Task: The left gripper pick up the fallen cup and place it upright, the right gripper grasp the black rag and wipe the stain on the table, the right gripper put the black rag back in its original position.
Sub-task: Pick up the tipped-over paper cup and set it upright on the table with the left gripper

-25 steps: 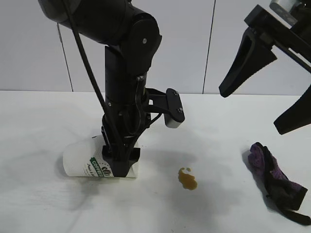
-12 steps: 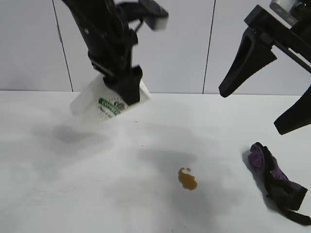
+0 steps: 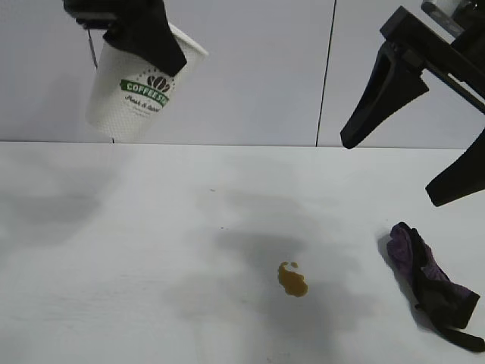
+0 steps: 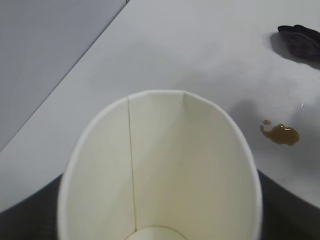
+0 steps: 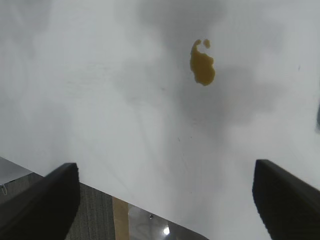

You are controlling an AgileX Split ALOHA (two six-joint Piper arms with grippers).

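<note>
We see the left gripper [image 3: 144, 34] gripping the cup [image 3: 144, 87] in the air (nearly upright) | right gripper [image 3: 413, 144] spread wide, empty, above the black rag [image 3: 432, 280] | stain [image 3: 292, 280] unwiped

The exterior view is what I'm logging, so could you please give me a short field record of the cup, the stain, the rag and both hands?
cup: white dimpled paper cup with green logo band, held in the air, tilted, mouth up
left hand: black two-fingered left hand, shut on the cup, upper left
stain: small brown liquid stain on the white table, unwiped
rag: black and purple cloth rag, lying on the table at right
right hand: black two-fingered right hand, open, empty, above the rag
</note>
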